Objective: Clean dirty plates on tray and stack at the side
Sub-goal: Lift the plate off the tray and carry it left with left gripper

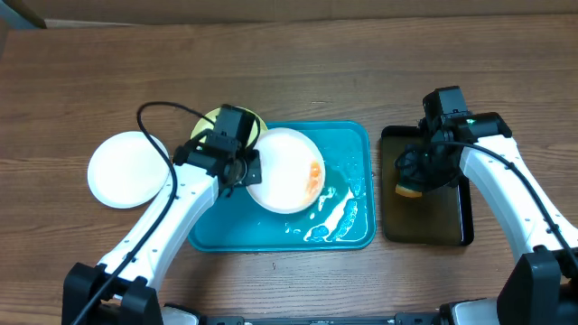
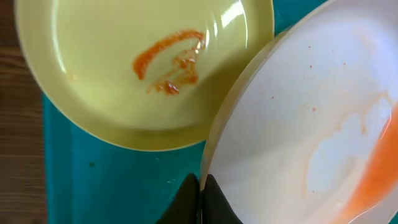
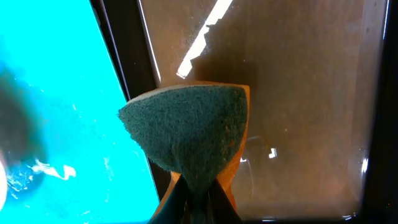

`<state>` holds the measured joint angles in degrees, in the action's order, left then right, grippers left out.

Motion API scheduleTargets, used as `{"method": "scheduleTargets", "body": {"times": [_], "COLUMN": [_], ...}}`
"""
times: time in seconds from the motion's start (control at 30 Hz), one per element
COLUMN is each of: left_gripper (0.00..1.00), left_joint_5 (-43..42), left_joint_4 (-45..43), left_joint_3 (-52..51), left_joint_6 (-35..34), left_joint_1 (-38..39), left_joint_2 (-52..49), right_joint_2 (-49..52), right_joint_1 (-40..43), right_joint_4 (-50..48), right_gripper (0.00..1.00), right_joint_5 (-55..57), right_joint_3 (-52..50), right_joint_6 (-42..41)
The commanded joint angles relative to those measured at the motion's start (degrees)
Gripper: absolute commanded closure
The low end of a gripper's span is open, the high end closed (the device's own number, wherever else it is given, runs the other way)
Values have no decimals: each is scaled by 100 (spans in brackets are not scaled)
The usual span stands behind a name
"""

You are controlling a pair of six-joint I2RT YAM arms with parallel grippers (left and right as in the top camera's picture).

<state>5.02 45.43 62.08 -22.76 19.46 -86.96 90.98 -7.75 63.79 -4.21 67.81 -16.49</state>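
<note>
Step, I'd say: wiping smeared white plate (image 1: 282, 171), held over the tray (image 1: 348, 144) | left claw (image 2: 200, 190) clamped on its rim | right claw (image 3: 198, 196) clamped on sponge (image 3: 186, 130), right of tray | next: bring sponge onto the sauce (image 1: 314, 176).

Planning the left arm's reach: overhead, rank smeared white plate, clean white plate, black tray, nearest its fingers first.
1. Smeared white plate, in the left fingers.
2. Clean white plate, left side.
3. Black tray, far right.
</note>
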Motion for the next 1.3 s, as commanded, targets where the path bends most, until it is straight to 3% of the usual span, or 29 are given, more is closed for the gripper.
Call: {"method": "scheduleTargets", "body": {"times": [0.0,0.67,0.97,1.27], "left_gripper": [96,96,96,96], "left_joint_5": [997,5733,6752,6907], "left_joint_4": [127,107,105,107], "left_joint_3": [446,619,616,616], "left_joint_6": [393,505,501,501], "left_joint_1": [186,2850,3202,3206], "left_joint_2": [138,0,-37,-37], "right_joint_2": [-63,-63,-63,-63], "right_joint_1": [4,4,4,4], "right_joint_4": [-22,-20,-20,-15], "right_gripper": [96,96,96,96], "right_joint_5": [26,26,26,24], "right_joint_3": [79,79,79,79], "right_joint_6": [-22,-22,-22,-22]}}
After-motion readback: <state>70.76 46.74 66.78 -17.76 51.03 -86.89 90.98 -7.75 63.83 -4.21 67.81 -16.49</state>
